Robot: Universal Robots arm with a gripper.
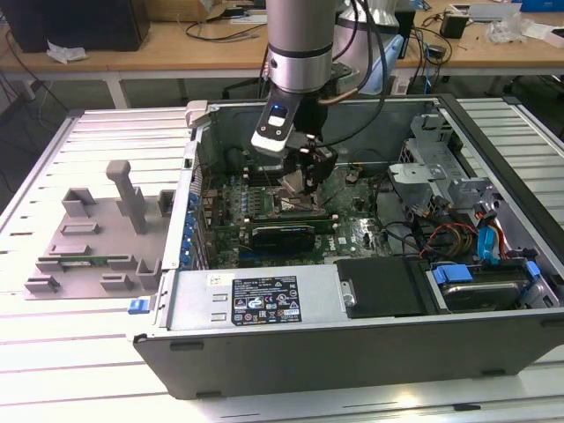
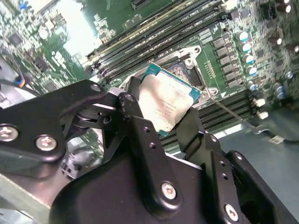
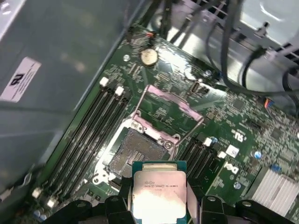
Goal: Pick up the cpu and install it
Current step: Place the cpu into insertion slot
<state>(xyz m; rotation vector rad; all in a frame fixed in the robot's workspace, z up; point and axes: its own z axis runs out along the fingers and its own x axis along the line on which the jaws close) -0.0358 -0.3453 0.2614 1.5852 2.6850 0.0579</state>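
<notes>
Holding the cpu [image 3: 160,192] clamped edge-to-edge in your claw [image 1: 302,185], just over the open socket [image 3: 135,151], you are mid-install; seating likely needs it levelled and squared.

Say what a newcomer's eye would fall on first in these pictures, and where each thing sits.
In both wrist views the shiny cpu stands out, gripped at its edges by the black claw close to the open socket on the green motherboard. In the exterior view the silver arm reaches down into the open computer case.
</notes>
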